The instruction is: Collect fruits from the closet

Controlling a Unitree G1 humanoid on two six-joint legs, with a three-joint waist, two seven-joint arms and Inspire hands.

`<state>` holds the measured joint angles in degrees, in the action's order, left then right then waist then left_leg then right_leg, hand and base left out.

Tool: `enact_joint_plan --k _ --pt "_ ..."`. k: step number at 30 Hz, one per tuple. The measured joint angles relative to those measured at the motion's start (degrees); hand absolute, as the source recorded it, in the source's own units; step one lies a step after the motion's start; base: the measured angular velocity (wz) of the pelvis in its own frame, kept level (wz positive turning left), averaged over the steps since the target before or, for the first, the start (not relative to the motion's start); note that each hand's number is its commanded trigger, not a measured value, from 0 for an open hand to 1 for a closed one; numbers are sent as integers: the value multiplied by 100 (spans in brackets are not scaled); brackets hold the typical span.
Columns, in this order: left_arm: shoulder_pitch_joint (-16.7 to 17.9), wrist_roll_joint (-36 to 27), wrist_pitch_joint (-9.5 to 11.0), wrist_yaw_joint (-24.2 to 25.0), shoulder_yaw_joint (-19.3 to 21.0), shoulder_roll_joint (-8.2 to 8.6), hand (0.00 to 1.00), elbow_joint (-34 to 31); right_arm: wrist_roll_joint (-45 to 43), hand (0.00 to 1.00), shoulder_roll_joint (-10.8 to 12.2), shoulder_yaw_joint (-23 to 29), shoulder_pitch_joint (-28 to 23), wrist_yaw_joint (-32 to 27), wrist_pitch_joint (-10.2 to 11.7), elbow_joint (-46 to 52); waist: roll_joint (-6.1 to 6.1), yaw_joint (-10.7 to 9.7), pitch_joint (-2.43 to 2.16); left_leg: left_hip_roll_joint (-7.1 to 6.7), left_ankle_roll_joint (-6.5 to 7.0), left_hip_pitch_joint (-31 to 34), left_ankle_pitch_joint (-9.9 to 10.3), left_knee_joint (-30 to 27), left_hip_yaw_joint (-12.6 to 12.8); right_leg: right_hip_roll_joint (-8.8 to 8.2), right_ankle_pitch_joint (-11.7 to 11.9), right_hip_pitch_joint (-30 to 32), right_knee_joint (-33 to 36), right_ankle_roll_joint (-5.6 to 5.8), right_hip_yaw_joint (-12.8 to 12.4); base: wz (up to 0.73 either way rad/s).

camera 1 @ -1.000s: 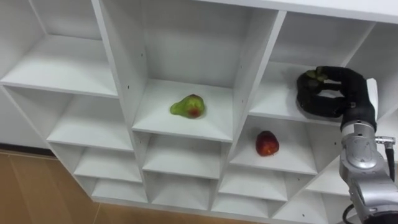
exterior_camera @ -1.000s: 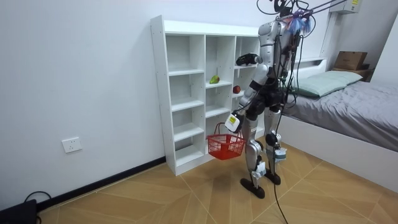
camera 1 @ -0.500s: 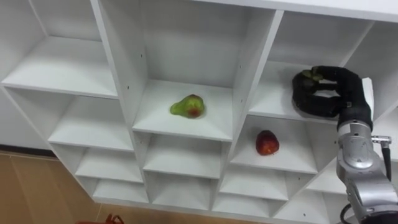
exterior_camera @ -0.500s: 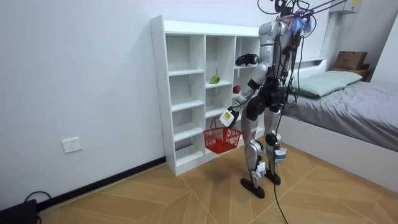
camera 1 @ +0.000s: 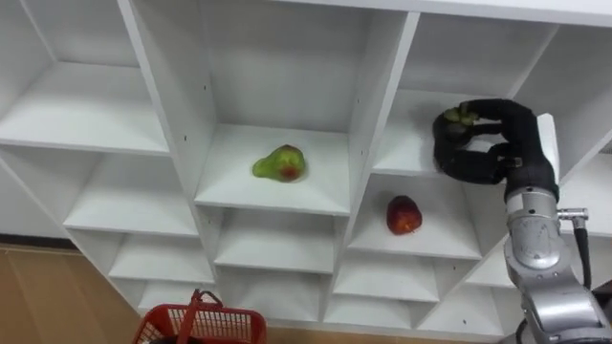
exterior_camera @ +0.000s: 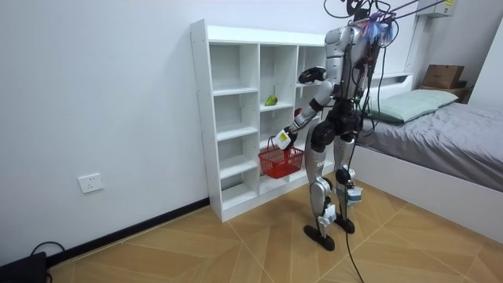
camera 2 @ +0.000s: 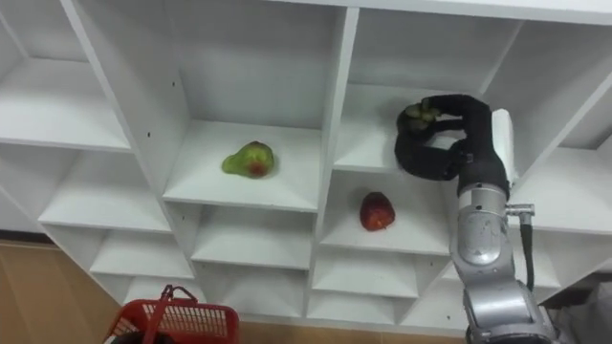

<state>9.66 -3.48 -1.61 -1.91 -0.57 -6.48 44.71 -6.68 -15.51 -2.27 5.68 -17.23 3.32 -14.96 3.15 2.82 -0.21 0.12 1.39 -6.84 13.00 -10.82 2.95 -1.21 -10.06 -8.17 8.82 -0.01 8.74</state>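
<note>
So the robot is standing right up against the white closet (exterior_camera: 236, 118), facing it. Its right hand (camera 1: 521, 143) is reaching into the top cubby of the closet's right-hand column. The fingers are curled around a small dark mangosteen with a green leafy cap, thumb underneath and the rest over the top. The fruit sits out at the fingertips rather than deep in the palm, so to me the grip looks a bit shallow. I can't tell whether the fruit is resting on the shelf board or already just off it.

The left hand (exterior_camera: 281, 139) is clamped on the handle of a red basket (camera 1: 229, 325), holding it up in front of the closet's lower shelves. My guess is that's deliberate. With the basket parked low and close to the closet, the right arm only has to come out of the cubby and drop down to let go, no walking needed.

Two more fruits are waiting. A pear (camera 1: 279, 163), green with a red patch, lies in the closet's middle column, in the top cubby. A red apple (camera 1: 404, 215) is in the right column, in the cubby directly under the one the hand is in. Both sit near the front of their shelves, which should make them easy grabs.

So I'd say it's early in the job, with the first fruit in hand and nothing visible in the basket from here.
</note>
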Motion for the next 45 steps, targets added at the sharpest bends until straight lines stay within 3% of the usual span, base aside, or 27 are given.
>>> enact_joint_plan --k 11,24,36,45 --pt "-8 -325 45 209 -526 15 100 -175 11 100 52 -39 -34 187 76 45 -7 -185 32 7 -2 -24 1 42 22 23 0 2 8 0 -71 -2" --pt "-23 -328 59 715 -643 13 100 -525 -44 100 96 -243 -241 617 27 880 5 -185 29 18 -3 101 -1 12 173 23 0 241 92 0 -158 -4" --pt "-13 -371 80 723 -645 35 100 -522 -164 100 189 -270 -503 618 35 1650 84 -173 13 27 -3 114 -2 8 293 35 2 320 118 -3 -263 -5" --pt "-12 -374 96 758 -647 62 100 -523 -164 100 196 -270 -505 699 35 1803 52 -181 32 31 -3 115 -1 8 299 36 3 330 136 -4 -264 0"
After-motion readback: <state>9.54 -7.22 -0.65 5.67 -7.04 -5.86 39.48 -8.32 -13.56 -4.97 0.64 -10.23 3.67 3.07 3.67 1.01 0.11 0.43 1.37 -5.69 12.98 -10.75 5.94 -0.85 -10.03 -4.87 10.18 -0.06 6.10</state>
